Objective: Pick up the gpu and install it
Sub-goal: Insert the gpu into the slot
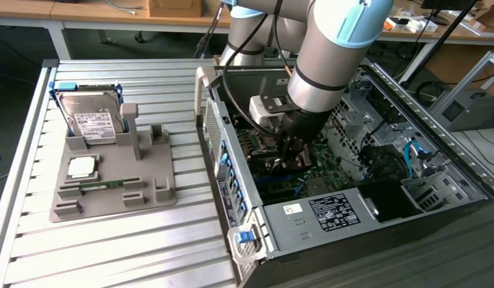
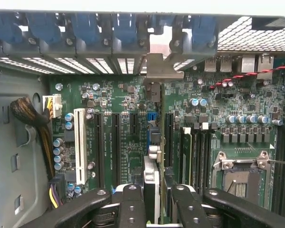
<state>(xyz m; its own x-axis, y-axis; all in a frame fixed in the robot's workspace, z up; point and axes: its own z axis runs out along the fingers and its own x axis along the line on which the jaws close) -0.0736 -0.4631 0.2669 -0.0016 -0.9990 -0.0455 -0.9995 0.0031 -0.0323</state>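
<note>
The gpu [image 2: 152, 185] stands on edge inside the open computer case [image 1: 439, 150], seen edge-on in the wrist view. It sits between the jaws, which are closed on it from both sides. Its silvery bracket [image 2: 159, 66] is right at the rear wall of the case, beside a row of blue clips [image 2: 85, 28]. The card is lined up over the green motherboard [image 2: 123, 99], between long black expansion slots [image 2: 115, 147]. Whether its lower edge is seated in a slot cannot be told. A white slot [image 2: 79, 142] lies further off to one side of the card and the bare processor socket [image 2: 240, 178] to the other.

In the exterior view the arm [image 1: 335, 54] reaches down into the case, with the labelled power supply [image 1: 335, 213] along the case's near side.

The case lies on a ridged metal surface [image 1: 151, 252]. To the exterior view's left of it is a grey holder [image 1: 111, 198], well apart from the jaws. The holder carries a hard drive [image 1: 91, 120] leaning upright, a processor chip [image 1: 81, 167] lying flat and a memory stick [image 1: 103, 185] lying in a groove.

Behind the surface run wooden desks [image 1: 87, 12] with a cardboard box [image 1: 175, 7] on them. An aluminium frame [image 1: 479, 78] stands at the exterior view's right.
</note>
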